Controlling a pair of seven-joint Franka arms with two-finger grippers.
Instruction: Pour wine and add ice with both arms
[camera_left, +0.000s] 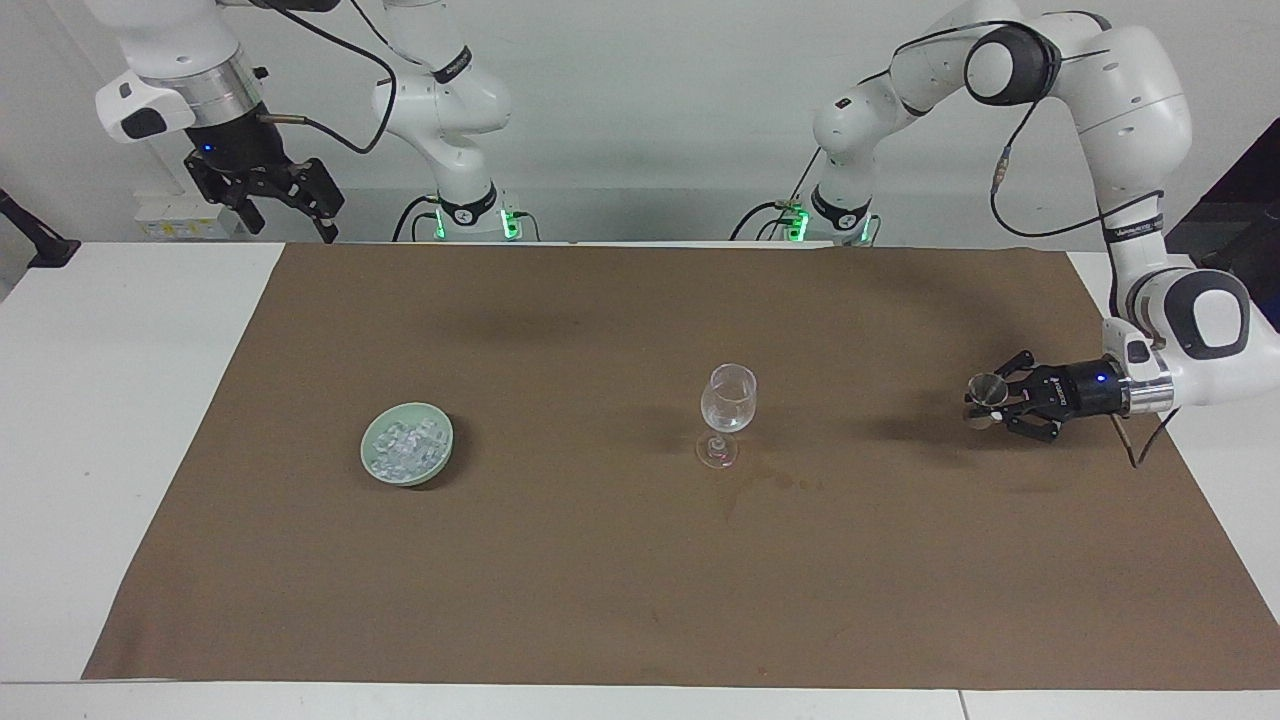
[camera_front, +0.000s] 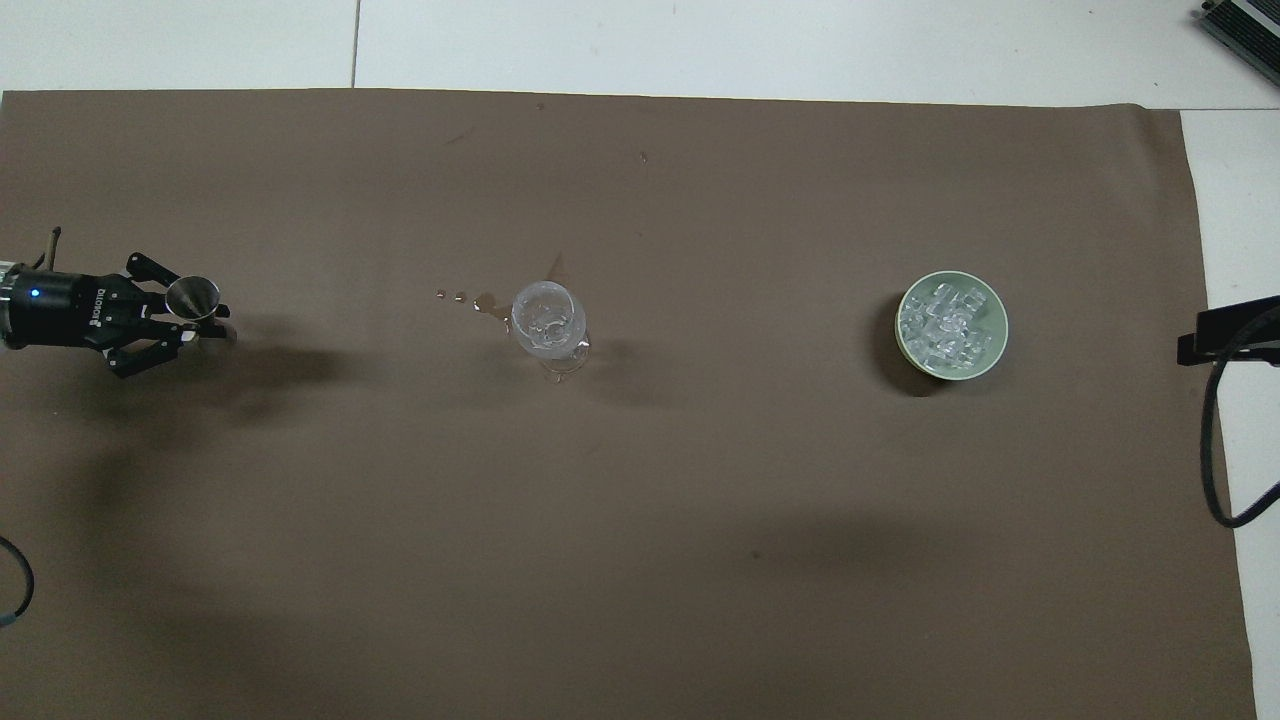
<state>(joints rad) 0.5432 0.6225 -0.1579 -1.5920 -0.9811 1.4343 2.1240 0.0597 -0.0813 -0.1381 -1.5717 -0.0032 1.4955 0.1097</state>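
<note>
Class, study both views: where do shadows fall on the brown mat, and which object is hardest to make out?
Facing view: a soft shadow lies on the brown mat under the left gripper holding the jigger. Overhead view: the bowl casts a dark crescent toward the glass, whose clear body nearly vanishes; the ice glints whitish.

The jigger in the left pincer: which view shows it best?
The overhead view: the jigger shows its open mouth, upright, clamped in the left pincer over the mat. The facing view shows the jigger from above, small, partly against the pincer.
</note>
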